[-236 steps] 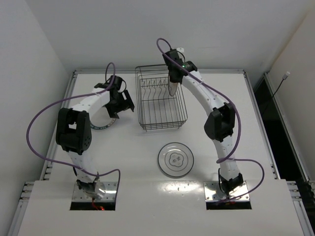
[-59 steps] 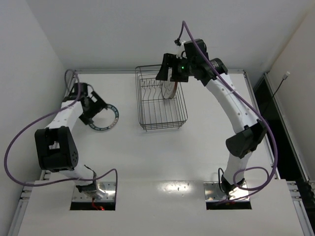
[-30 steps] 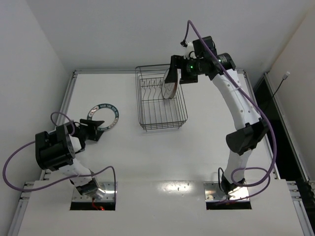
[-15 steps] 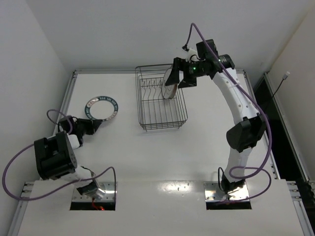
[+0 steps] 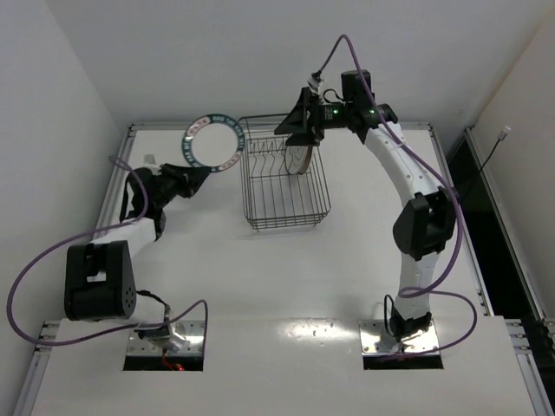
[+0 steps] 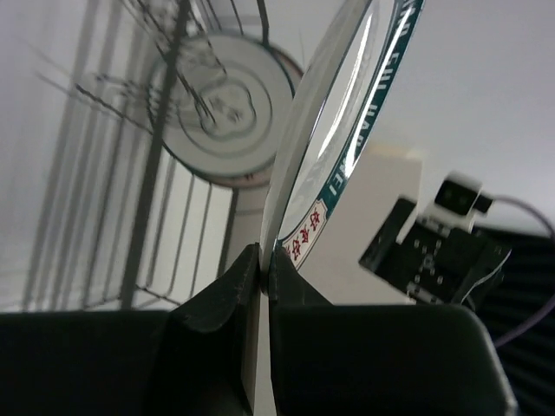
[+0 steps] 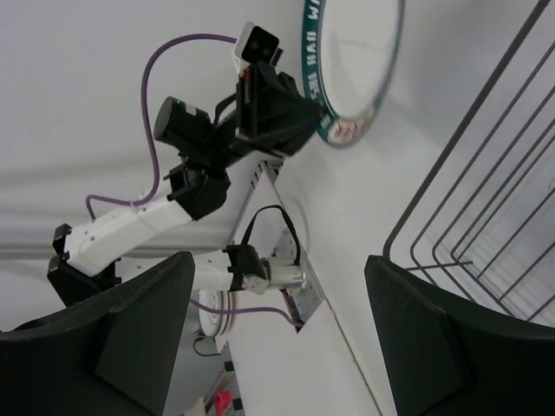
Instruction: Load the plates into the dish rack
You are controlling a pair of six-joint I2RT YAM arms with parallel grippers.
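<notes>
My left gripper (image 5: pixel 196 172) is shut on the lower rim of the teal-banded plate (image 5: pixel 213 141) and holds it up in the air, just left of the dish rack (image 5: pixel 260 217). In the left wrist view the plate (image 6: pixel 347 130) runs edge-on out of the pinched jaws of this gripper (image 6: pixel 266 260). A plate with a thin dark rim and flower mark (image 6: pixel 227 106) stands upright among the rack's prongs (image 5: pixel 299 160). My right gripper (image 5: pixel 295 126) hovers open and empty over the rack's far side. Its wrist view looks between its fingers (image 7: pixel 279 260) at the held plate (image 7: pixel 351 61).
The rack's dark wires (image 7: pixel 486 199) fill the right of the right wrist view. White walls close in the table (image 5: pixel 217 277) at the back and left. A dark gap runs along the table's right edge (image 5: pixel 486 199).
My left gripper shut on the teal-banded plate and lifted it off the table, up and right toward the rack. My right gripper opened above the rack, shifting slightly left.
</notes>
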